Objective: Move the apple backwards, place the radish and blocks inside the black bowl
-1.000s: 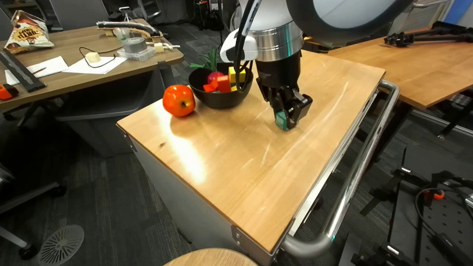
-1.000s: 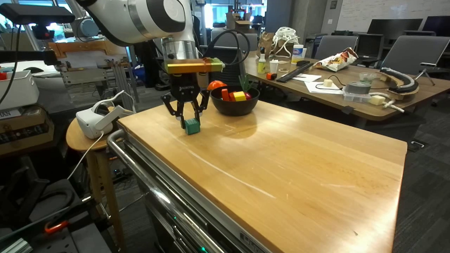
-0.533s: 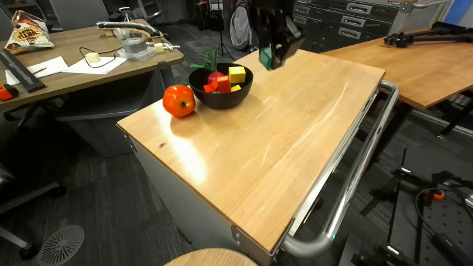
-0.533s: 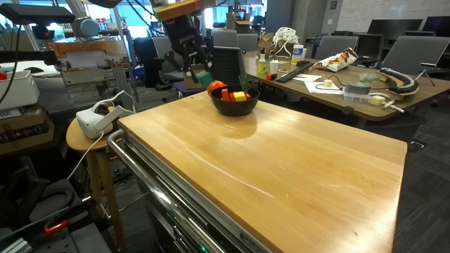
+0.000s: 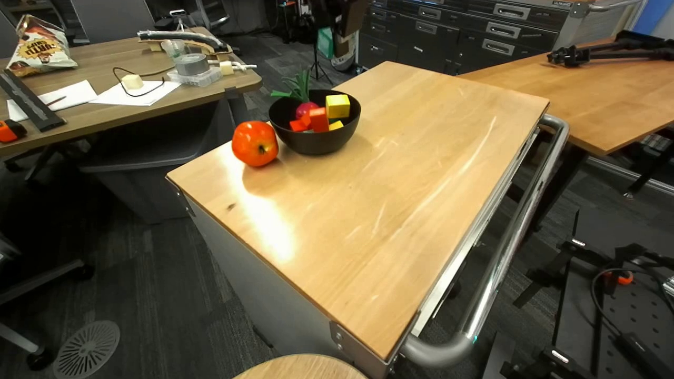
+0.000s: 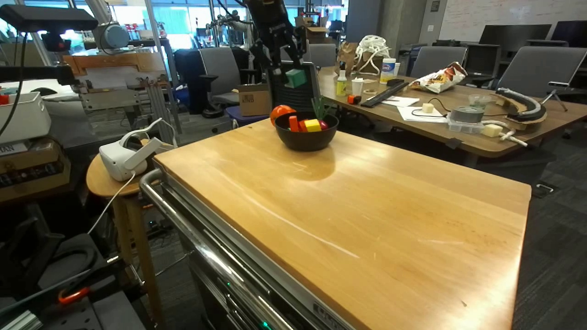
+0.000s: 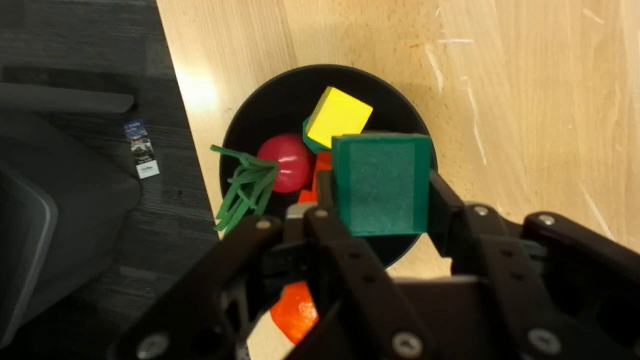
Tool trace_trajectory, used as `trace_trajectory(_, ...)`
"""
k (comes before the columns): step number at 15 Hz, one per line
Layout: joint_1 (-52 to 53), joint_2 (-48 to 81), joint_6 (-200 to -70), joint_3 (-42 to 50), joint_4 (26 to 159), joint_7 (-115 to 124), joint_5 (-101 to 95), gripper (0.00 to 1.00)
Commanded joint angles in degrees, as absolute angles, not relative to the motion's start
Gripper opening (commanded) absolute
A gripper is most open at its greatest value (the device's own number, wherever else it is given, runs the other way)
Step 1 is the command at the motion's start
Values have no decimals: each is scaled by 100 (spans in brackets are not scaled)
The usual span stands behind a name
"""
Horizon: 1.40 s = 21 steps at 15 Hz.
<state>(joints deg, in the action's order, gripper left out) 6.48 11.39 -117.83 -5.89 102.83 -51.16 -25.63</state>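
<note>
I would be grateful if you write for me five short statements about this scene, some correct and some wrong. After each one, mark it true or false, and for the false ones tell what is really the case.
1. The fingers hold a teal green block. True.
2. The apple is inside the black bowl. False: the apple stands on the wooden top, outside the black bowl.
3. The radish lies inside the black bowl. True.
4. The held teal green block rests on the wooden top. False: it is in the air above the black bowl.
5. A yellow block lies in the black bowl. True.
</note>
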Motion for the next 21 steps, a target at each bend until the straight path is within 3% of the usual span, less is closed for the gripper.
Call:
trace_trajectory(1, 596, 2279, -10997, -689, 8872, -6144, -2140, 18)
trace_trajectory(8, 867, 3629, -9864, -652, 6945, -6951, -2314, 18)
trace_trajectory(9, 902, 3728, -9680, -650, 6760, -7113, -2323, 48)
trace_trajectory(10, 935, 3790, -9522, -652, 6619, -7329, -2355, 69)
trace_trajectory(14, 1059, 3236, -9205, -612, 6977, -8456, -2855, 98)
trace_trajectory(18, 787, 1929, -10043, -705, 8230, -9273, -3298, 100)
trace_trajectory(19, 999, 2766, -9566, -595, 7296, -8935, -3117, 100)
trace_trajectory(21, 970, 2516, -9566, -597, 7444, -8980, -3100, 100)
